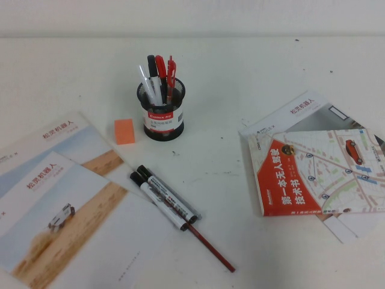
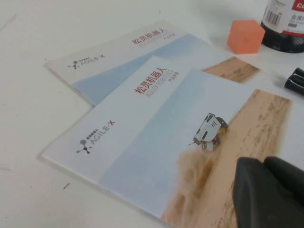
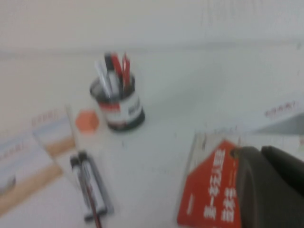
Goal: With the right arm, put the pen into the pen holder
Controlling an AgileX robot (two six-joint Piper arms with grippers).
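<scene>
Pen (image 1: 161, 206): white-barrelled marker with a black cap, lying flat on the white surface (image 1: 252, 66) at 6 o'clock from the pen holder, cap end toward 10 o'clock.
Black marker (image 1: 168, 192): dark barrel, touching the pen along its length on the 1 o'clock side.
Red pencil (image 1: 210, 247): thin, running toward 4 o'clock from the markers' far ends.
Pen holder (image 1: 160, 111): black mesh cup with a red-banded white label, upright, holding several pens.
Orange block (image 1: 124, 130): just beside the holder, at 9 o'clock of it.
Brochures (image 1: 54, 205): two overlapped at 8 o'clock of the holder; only the left wrist view shows their "AGILE·X" logo.
Orange book (image 1: 313, 174): at 4 o'clock of the holder, lying on white papers.
Left gripper (image 2: 270, 192): unseen in the high view; the left wrist view shows its dark tip over the upper brochure; jaws' state cannot be told.
Right gripper (image 3: 270, 185): seen only in the right wrist view, above the orange book; jaws' state cannot be told.
</scene>
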